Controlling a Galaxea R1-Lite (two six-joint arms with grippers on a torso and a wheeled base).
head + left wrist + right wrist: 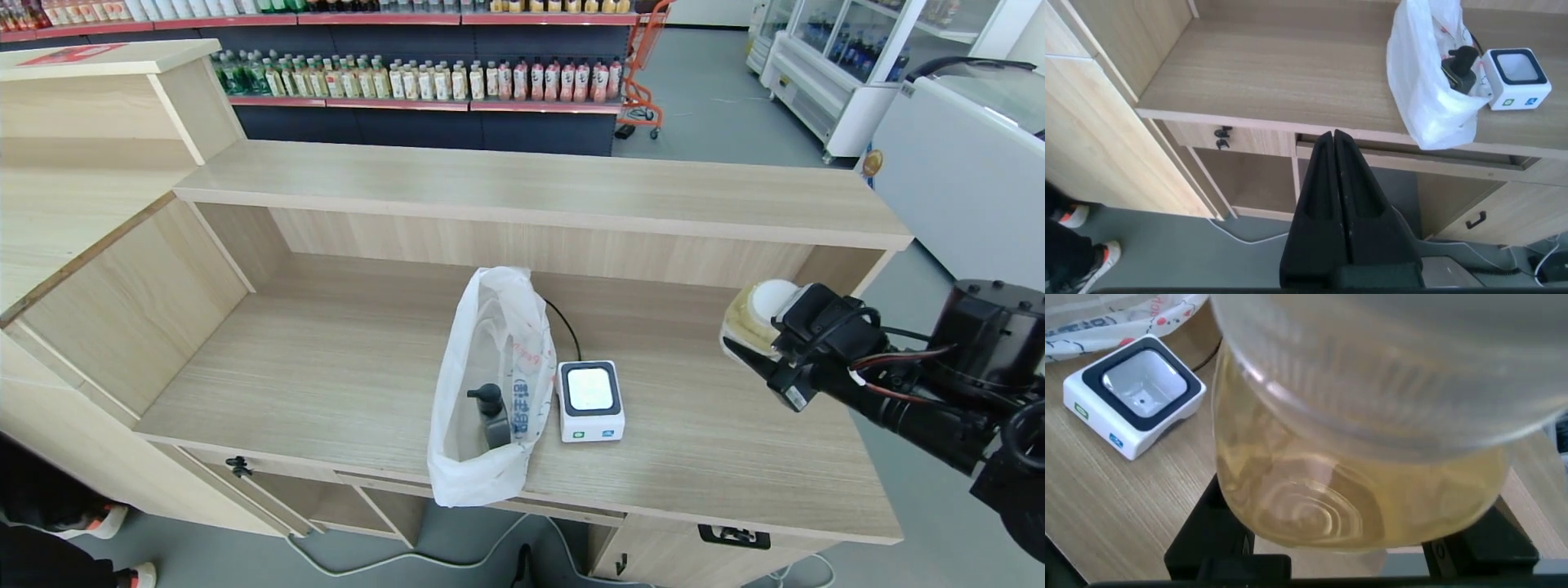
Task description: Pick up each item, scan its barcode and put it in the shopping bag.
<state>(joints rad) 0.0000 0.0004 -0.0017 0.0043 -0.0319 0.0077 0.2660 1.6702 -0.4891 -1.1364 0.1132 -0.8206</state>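
My right gripper (755, 347) is shut on a clear jar with a white lid (755, 310), holding it in the air above the right end of the counter. Up close the jar (1364, 449) shows pale yellowish contents. A white barcode scanner box (589, 400) (1133, 392) (1515, 77) sits mid-counter, left of the jar. Beside it stands the white plastic shopping bag (486, 384) (1425, 77), open, with a dark pump bottle (492, 412) (1460, 67) inside. My left gripper (1333, 175) hangs shut in front of the counter's front edge, holding nothing.
The wooden checkout counter (343, 359) has a raised back ledge (539, 184) and a side wall at left. A black cable (563, 327) runs from the scanner to the back. Drawers and handles (1221, 135) lie under the front edge. Freezers (955, 155) stand at right.
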